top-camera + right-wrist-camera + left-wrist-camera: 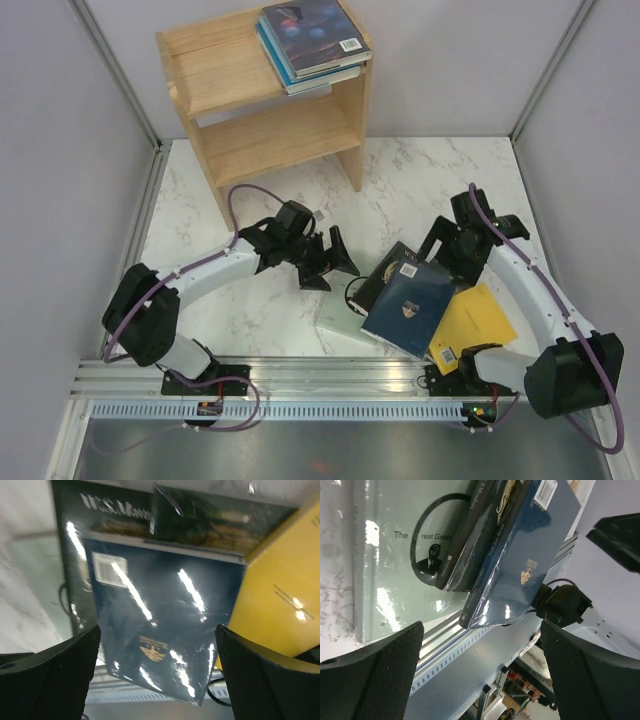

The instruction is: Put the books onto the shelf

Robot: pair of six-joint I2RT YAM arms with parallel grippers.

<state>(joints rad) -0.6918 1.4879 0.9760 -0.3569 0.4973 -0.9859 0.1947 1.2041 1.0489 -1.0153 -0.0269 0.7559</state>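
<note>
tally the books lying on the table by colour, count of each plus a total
pale book: 1
black books: 2
navy book: 1
yellow book: 1
total: 5

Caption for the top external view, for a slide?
Open left gripper and right gripper beside the loose books; a stack already on the shelf.
</note>
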